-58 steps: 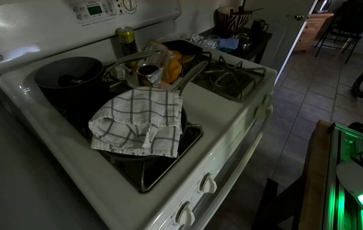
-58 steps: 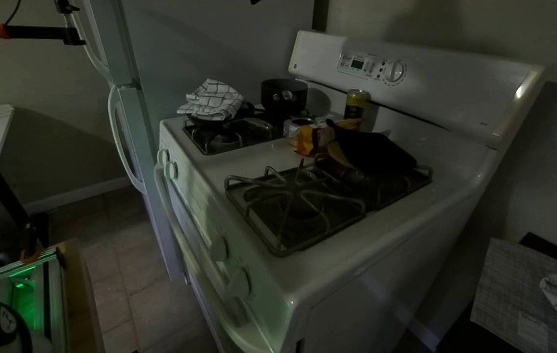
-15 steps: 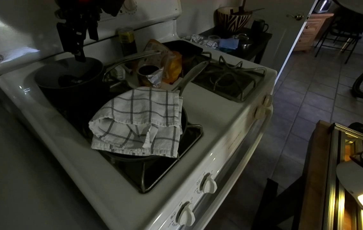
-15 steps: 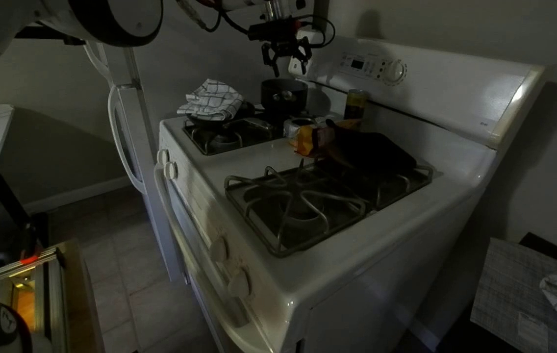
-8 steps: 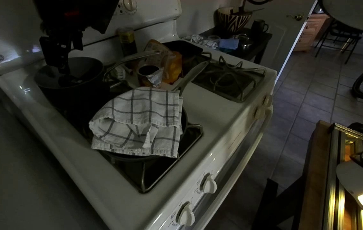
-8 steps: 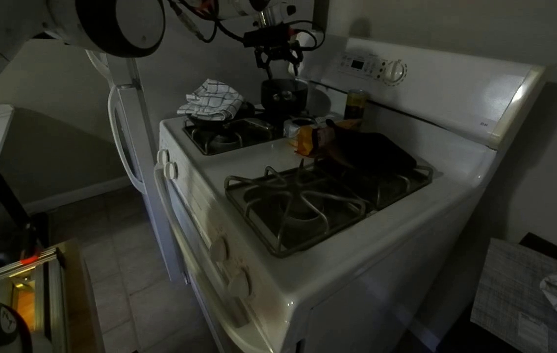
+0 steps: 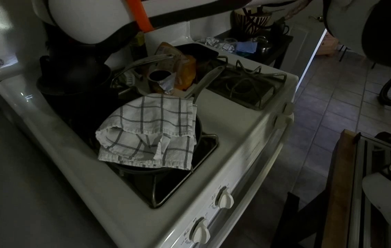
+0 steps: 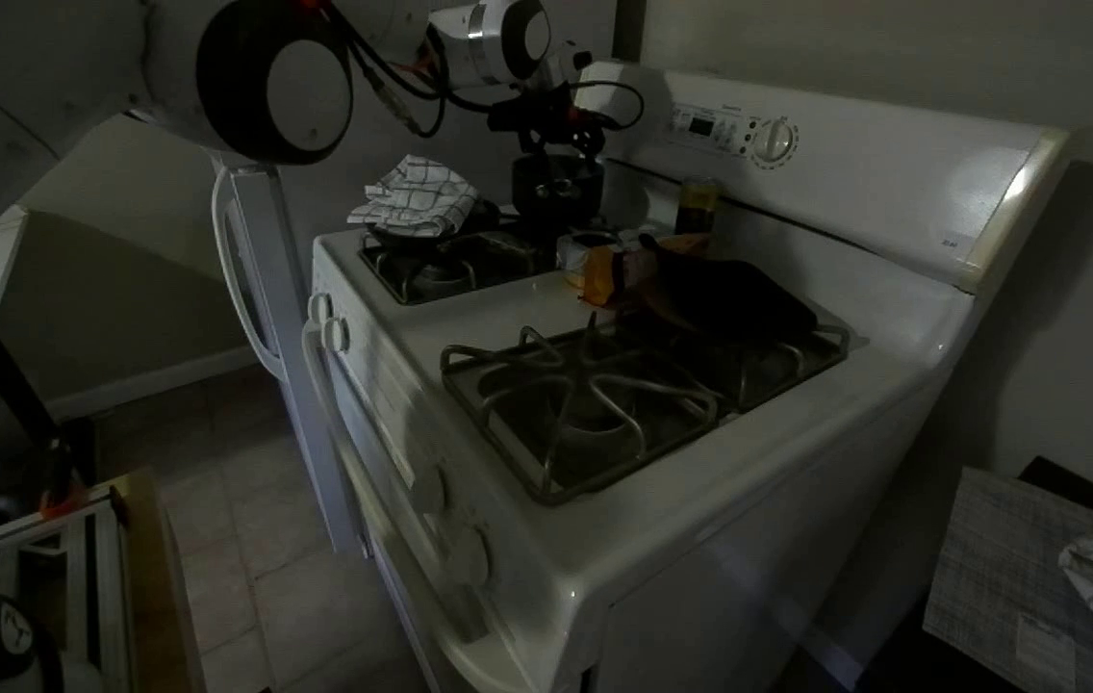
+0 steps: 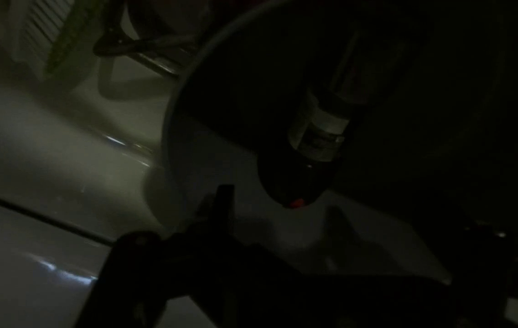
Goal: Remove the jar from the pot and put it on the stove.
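Note:
The stove (image 7: 236, 120) is a white range with dark grates; it also shows in an exterior view (image 8: 777, 443). A deep black pot (image 8: 558, 197) stands at its back corner by the fridge, and its rim shows in the wrist view (image 9: 168, 127). A dark jar with a pale label (image 9: 318, 130) lies slanted inside it, its rounded dark end with a red spot towards me. Both exterior views hide the jar. My gripper (image 9: 325, 200) is open and empty, pointing down into the pot, with the jar's end ahead between the finger directions. The right finger is nearly lost in darkness. No small silver pot shows.
A checkered towel (image 7: 150, 131) covers a skillet in front of the pot. Metal pan handles (image 7: 142, 64) stick out sideways. An opened can with foil (image 7: 161, 81), an orange bag (image 7: 186, 72) and a yellow can (image 8: 698, 202) stand near. The back panel (image 8: 835, 164) rises behind.
The arm has come in from out of view and moved over the stove. The gripper has lowered from above the black pot to its mouth. The base light went from green to yellow to unlit.

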